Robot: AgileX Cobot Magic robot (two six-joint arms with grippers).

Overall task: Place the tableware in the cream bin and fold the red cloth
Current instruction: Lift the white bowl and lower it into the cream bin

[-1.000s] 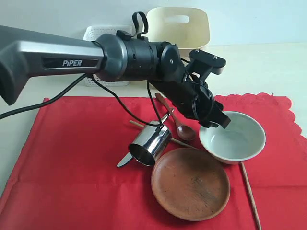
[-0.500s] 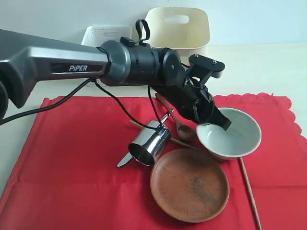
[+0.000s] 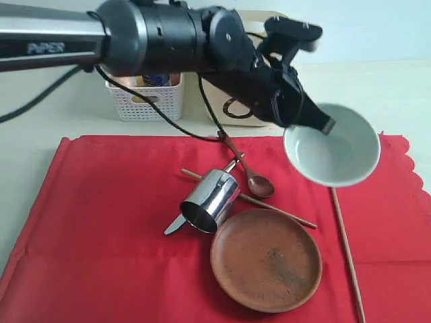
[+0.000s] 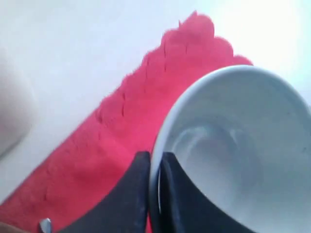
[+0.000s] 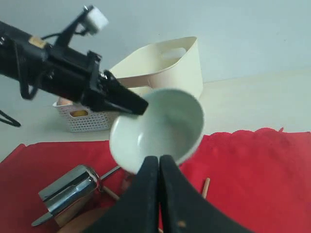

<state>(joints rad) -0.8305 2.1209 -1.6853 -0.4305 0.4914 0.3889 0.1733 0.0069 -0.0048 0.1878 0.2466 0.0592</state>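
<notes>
Tilted in mid-air, the pale grey-green bowl [image 3: 331, 148] hangs above the large red cloth [image 3: 101, 222].
The round brown plate [image 3: 267, 259] lies nearest; the left gripper [image 3: 322, 125] clamps only the bowl's rim, so it may slip and fall; the right gripper [image 5: 158, 162] is closed, empty; a second ago the bowl sat on the cloth; the tall cream bin [image 5: 183, 68] stands beyond.

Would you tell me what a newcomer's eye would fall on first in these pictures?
The eye goes first to the black left hand pinching the rim of a pale grey-green bowl, held tilted in the air above the far right of the bright red cloth. Nearer the middle of the cloth a shiny steel cup lies on its side beside a round brown plate.
</notes>
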